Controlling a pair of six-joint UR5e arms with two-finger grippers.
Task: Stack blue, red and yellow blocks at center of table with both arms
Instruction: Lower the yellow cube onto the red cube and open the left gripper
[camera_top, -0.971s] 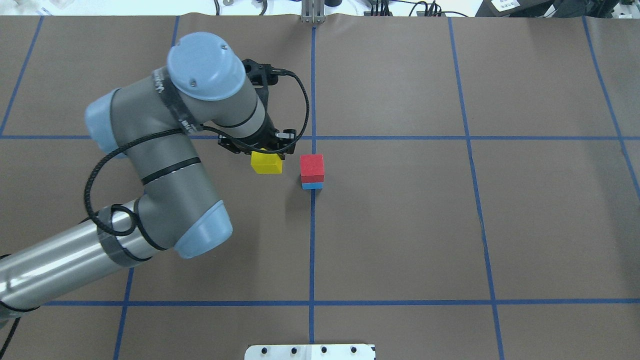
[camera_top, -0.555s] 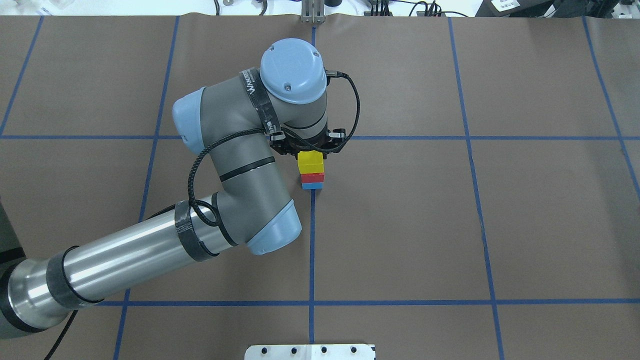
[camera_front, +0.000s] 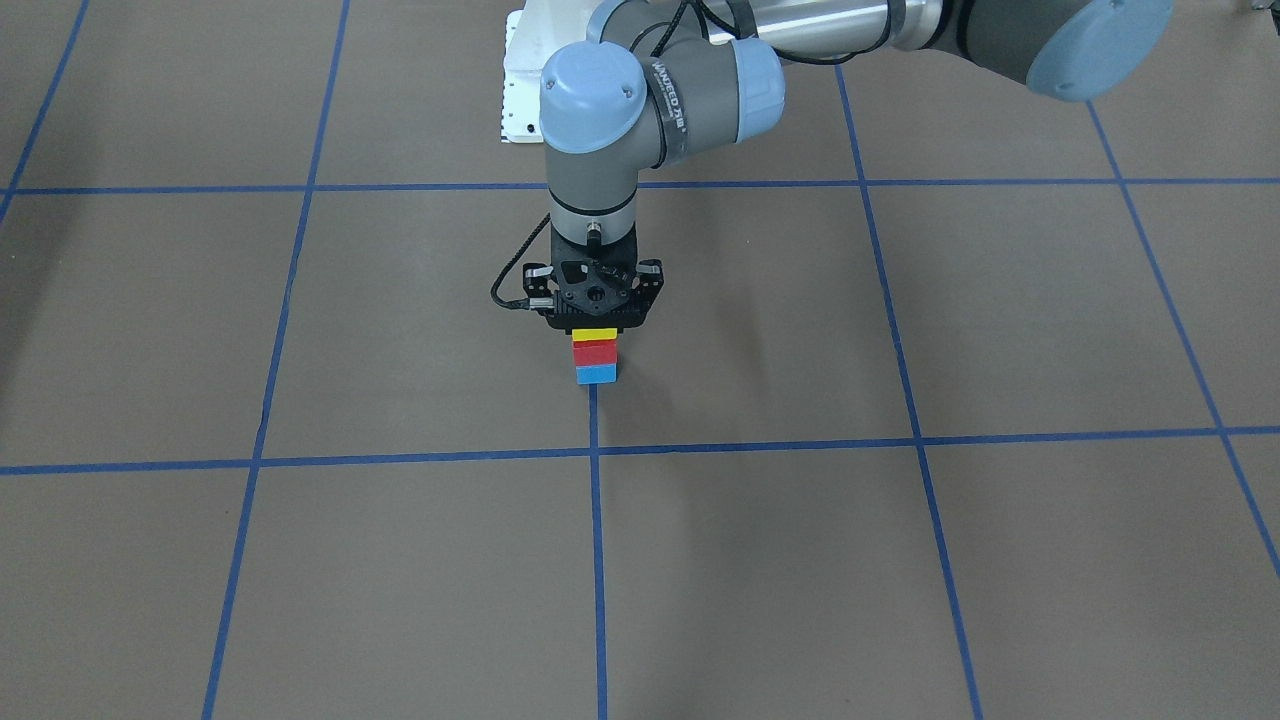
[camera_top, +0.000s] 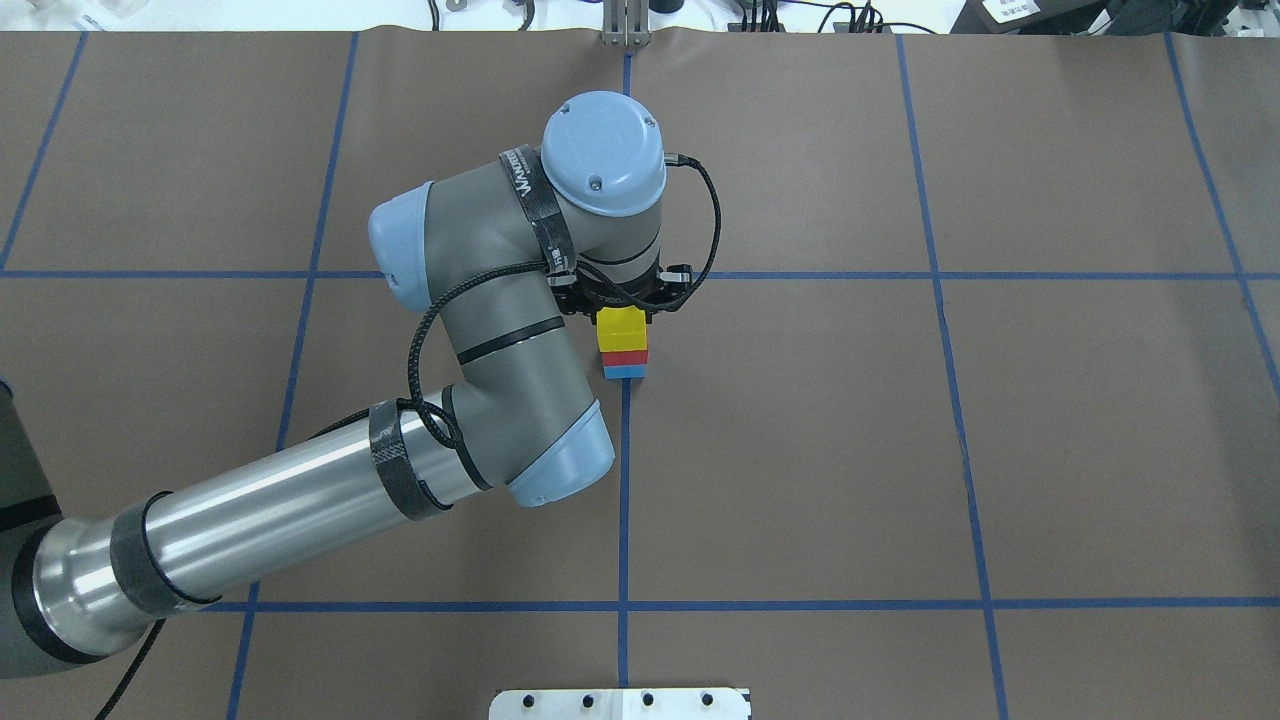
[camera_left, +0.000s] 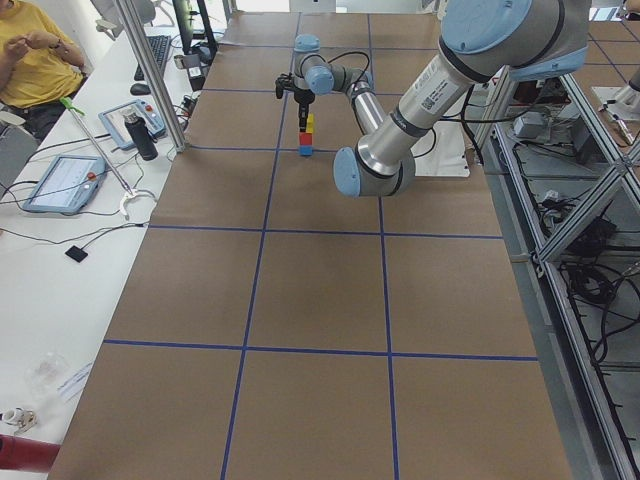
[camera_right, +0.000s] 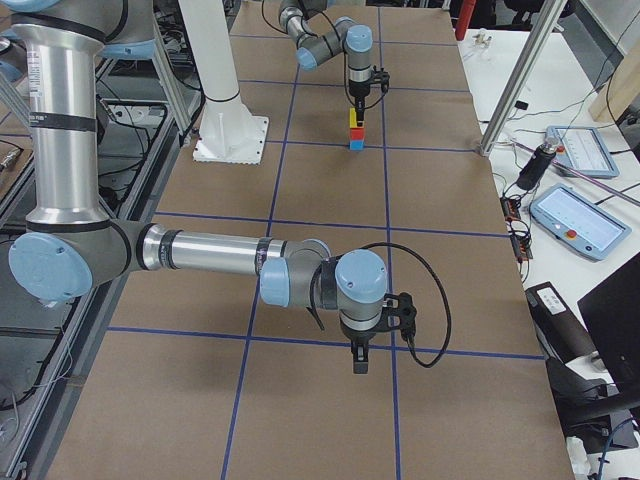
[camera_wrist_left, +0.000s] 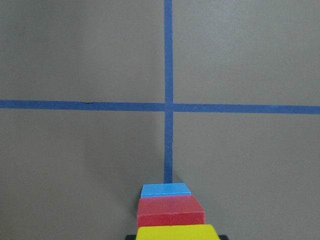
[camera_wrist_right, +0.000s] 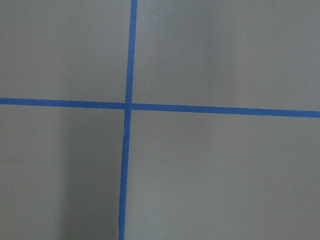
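Last step, I reckon: L gripper is clamped on yellow block, which looks seated on red block over blue block, just robot-side of tape cross; next needs gentle release & straight lift; R gripper, far from cross, can't tell if open.
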